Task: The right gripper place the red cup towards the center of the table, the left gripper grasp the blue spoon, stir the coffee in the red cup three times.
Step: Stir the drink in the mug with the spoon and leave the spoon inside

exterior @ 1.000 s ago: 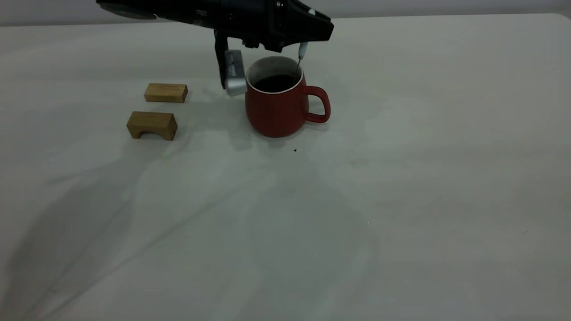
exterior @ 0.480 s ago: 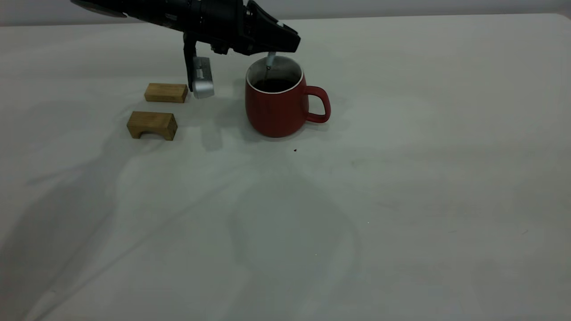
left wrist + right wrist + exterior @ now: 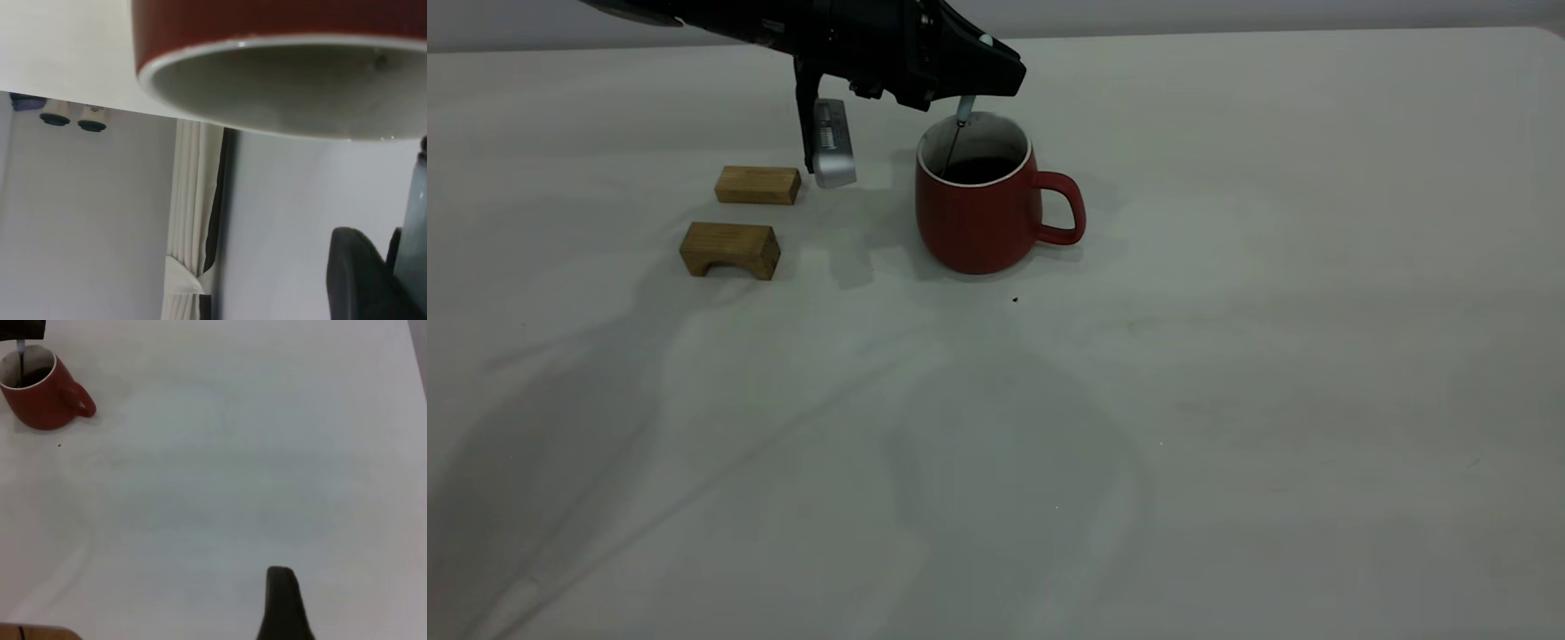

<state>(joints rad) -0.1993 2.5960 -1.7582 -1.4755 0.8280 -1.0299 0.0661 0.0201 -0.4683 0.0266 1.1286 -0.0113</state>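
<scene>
blue spoon hangs from left gripper — dipped into red cup.

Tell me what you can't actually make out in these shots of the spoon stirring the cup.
- The blue spoon: exterior view, its handle is hidden inside the left gripper; its bowl is sunk in the coffee.
- The red cup: left wrist view, cut off by the frame edge, so neither handle nor coffee shows.
- Right gripper: right wrist view, only one dark finger shows at the edge, so its opening cannot be judged.
</scene>
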